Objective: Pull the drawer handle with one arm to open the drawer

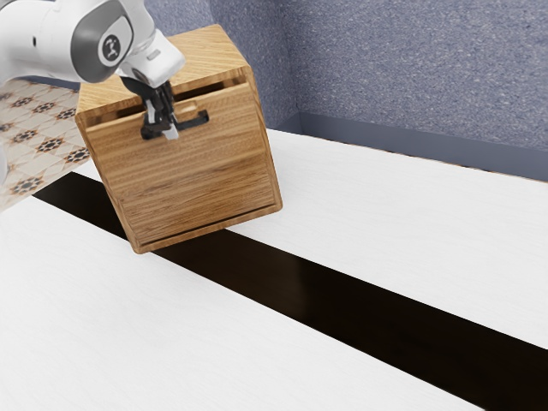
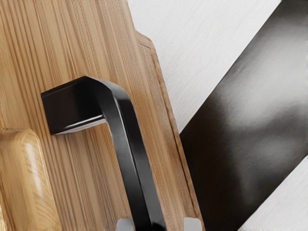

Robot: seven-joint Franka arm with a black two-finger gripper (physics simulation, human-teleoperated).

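My gripper point(image 1: 163, 127) hangs at the black handle point(image 1: 193, 118) on the drawer point(image 1: 218, 104), the top front panel of the wooden cabinet point(image 1: 197, 184). A dark slit runs along the drawer's upper edge. Whether my hand is clamped on the handle I cannot tell. From the wrist, the handle's bent bar point(image 2: 120, 134) runs straight toward my hand. The cabinet stands near the table's point(image 1: 402, 214) far corner at the exterior view's left, across the end of the table's black stripe point(image 1: 342, 308).
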